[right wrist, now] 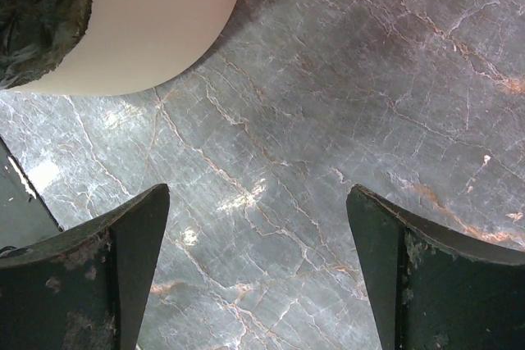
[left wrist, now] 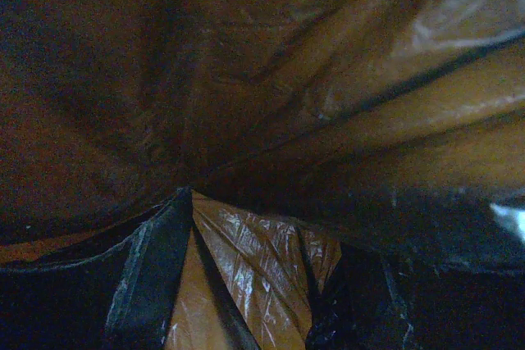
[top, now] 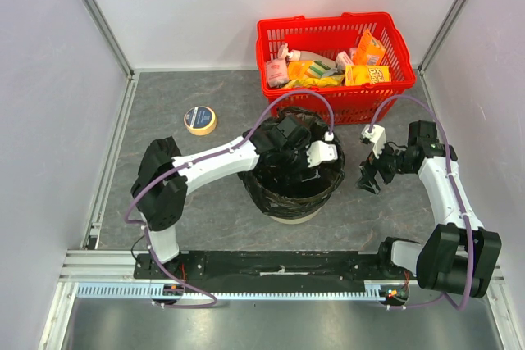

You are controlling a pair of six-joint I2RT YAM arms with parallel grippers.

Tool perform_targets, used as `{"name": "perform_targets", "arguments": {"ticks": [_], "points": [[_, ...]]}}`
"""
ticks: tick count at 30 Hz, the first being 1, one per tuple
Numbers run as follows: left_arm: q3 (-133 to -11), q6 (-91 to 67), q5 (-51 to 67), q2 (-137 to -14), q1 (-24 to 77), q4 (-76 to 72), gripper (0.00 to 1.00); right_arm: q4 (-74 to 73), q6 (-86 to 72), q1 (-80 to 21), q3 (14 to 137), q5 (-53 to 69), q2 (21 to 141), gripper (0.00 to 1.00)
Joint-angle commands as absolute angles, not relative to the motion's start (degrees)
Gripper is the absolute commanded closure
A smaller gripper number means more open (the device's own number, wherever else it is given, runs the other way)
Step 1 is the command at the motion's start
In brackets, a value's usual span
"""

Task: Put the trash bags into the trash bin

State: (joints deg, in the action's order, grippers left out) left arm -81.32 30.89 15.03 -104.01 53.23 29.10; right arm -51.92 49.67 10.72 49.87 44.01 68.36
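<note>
Deep in the trash bin (top: pixel 292 216), left pincer (top: pixel 294 170) unreadable — right pincer (right wrist: pixel 258 193) gapes outside.

The view from above is bright and even, with only soft, faint shadows. The left wrist view is dim, brown and blurry. The crinkled black plastic trash bag (left wrist: pixel 246 79) fills it, with a pale shine above and to the right of the left jaws. Between the right jaws the grey marble tabletop (right wrist: pixel 271 120) looks sharp, with small bright spots. The right jaws themselves look a bit soft.
</note>
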Motion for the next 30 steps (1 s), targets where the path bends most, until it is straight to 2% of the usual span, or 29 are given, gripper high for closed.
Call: {"name": "perform_targets", "arguments": {"ticks": [1,3,7,9,18,25,30], "points": [[-85.07,30.41,17.13,-102.05,53.61,30.31,0.23,-52.47,50.54,10.99,49.66,44.30,68.47,0.04],[-86.30,30.59,18.45,-100.73,53.61,32.33,0.20,-53.00,50.62,10.99,49.92,44.47,68.38,0.03],[-88.76,31.55,18.72,-98.44,53.61,35.41,0.08,-56.42,50.97,10.90,52.81,46.05,67.85,0.03],[-90.08,32.51,17.93,-97.91,53.61,37.08,0.06,-57.82,51.06,10.99,54.49,45.79,67.24,0.03],[-93.16,33.57,15.47,-94.57,53.44,39.81,0.05,-68.28,54.58,10.81,69.85,43.24,63.28,0.02],[-98.08,33.23,14.50,-91.50,53.44,41.22,0.04,-75.58,53.97,9.32,87.78,48.59,64.42,0.02],[-101.68,32.17,13.98,-89.83,53.17,41.22,0.04,-75.41,51.51,7.47,92.28,51.33,66.09,0.02]]}}
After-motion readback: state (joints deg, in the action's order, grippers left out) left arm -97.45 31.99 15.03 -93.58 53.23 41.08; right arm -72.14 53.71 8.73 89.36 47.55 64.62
